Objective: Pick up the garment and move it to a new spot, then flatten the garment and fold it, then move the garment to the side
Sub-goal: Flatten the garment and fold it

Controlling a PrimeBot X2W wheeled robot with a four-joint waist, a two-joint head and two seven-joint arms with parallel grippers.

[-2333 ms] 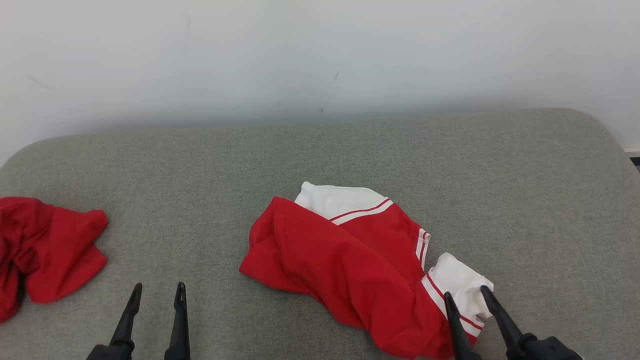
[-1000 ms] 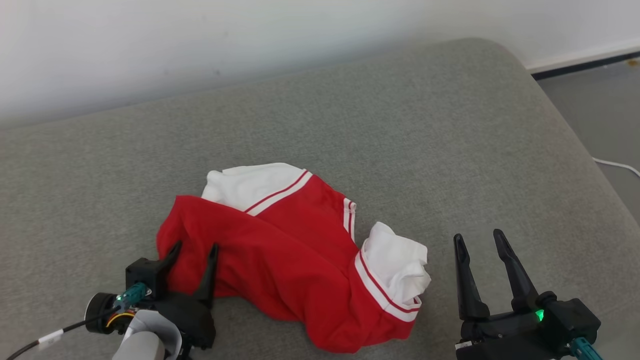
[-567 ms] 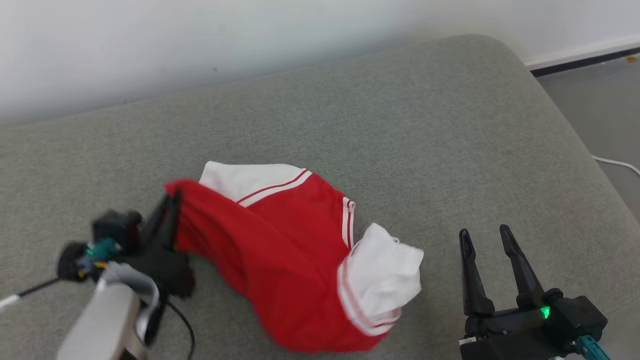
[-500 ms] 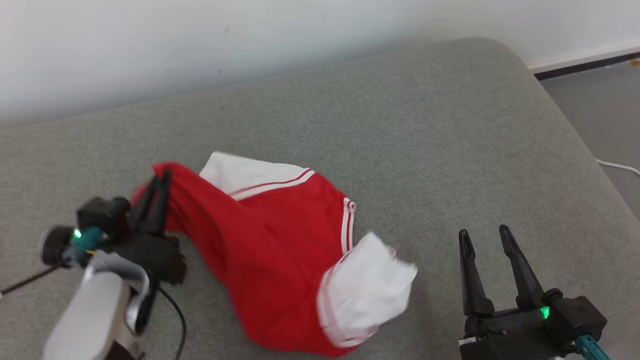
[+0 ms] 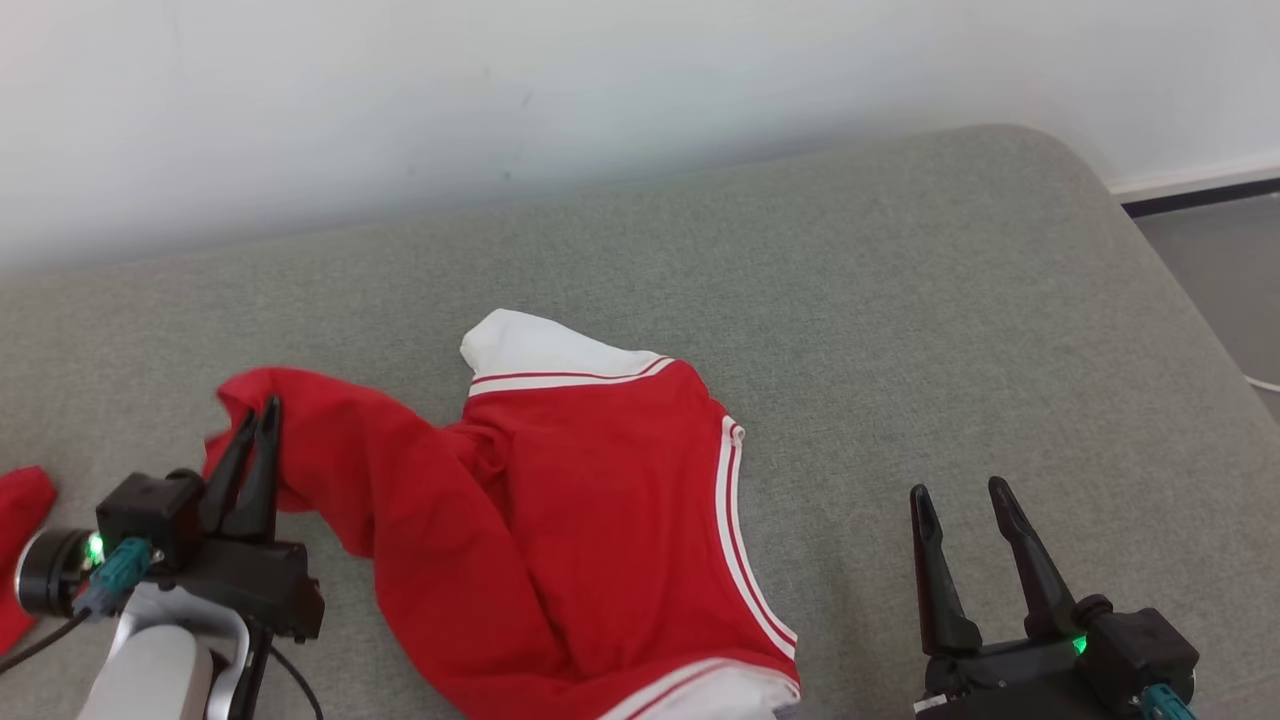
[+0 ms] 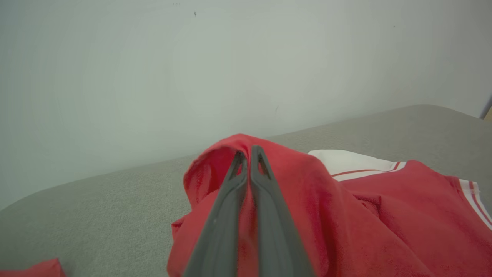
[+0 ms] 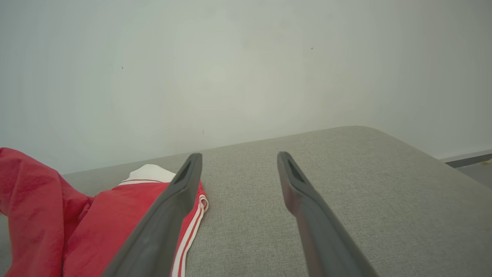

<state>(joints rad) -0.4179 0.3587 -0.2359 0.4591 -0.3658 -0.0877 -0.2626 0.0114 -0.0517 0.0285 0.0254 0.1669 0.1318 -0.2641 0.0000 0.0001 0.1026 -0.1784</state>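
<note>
Left hand (image 5: pixel 258 410) pinches the red, white-trimmed cloth garment (image 5: pixel 580 520) on the grey fabric cushion (image 5: pixel 900 300), left of middle; right hand (image 5: pixel 957 488) gapes empty.

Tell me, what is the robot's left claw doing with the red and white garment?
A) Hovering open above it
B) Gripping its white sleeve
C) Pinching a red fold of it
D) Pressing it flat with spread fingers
C: the left gripper has its two fingers closed together on a red fold of the garment, while the right gripper stands open, apart from the cloth.
</note>
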